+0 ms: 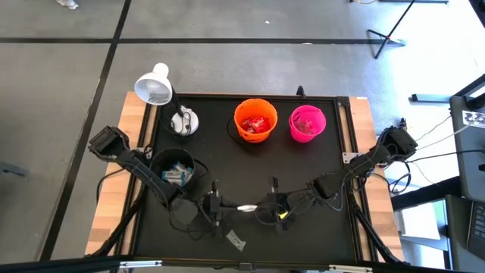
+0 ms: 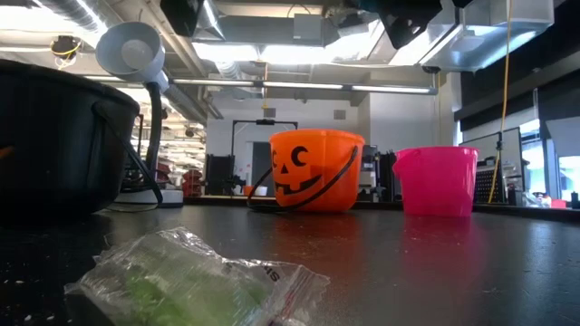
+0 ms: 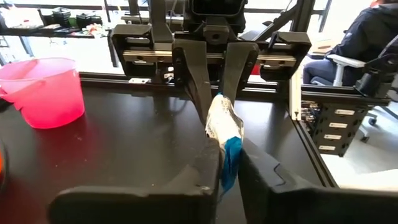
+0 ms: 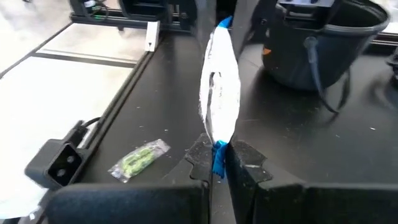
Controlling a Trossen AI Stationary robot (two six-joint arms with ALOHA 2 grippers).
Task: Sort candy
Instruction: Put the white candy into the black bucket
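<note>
Candy (image 4: 219,93) wrapper crinkly, glossy; pink bucket (image 3: 38,90) translucent plastic, seemingly; table (image 3: 124,143) matt.
</note>
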